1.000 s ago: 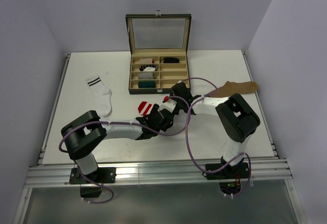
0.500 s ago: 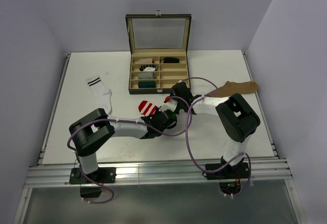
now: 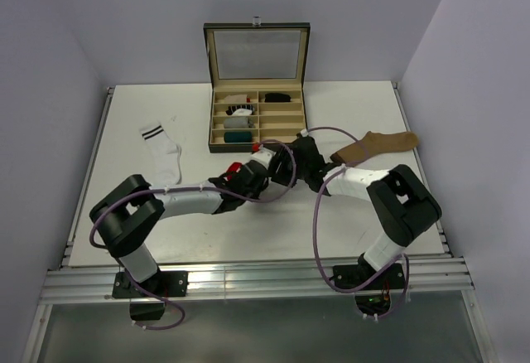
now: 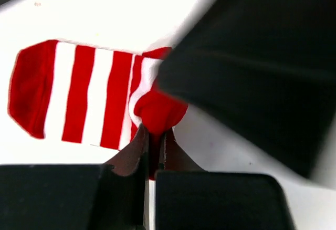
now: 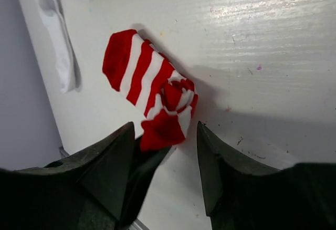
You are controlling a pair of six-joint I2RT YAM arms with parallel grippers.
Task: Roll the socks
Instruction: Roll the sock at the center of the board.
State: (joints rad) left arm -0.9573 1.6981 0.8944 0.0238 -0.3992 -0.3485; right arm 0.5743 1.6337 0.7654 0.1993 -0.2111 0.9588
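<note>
Left wrist view: the striped sock (image 4: 79, 98) was pinched at its red end by the left jaws, pressed together on the cloth, probably so that the half-made roll was kept from unwinding. The right jaws were held spread over that roll. The sock was laid in the middle of the table (image 3: 356, 106), just before the open box (image 3: 257, 55). Farther off, a white sock (image 3: 164, 154) and a brown sock (image 3: 381, 143) were left flat, unrolled. In the box's compartments, pale, grey and teal bundles were stowed on the left, a black one on the right.
</note>
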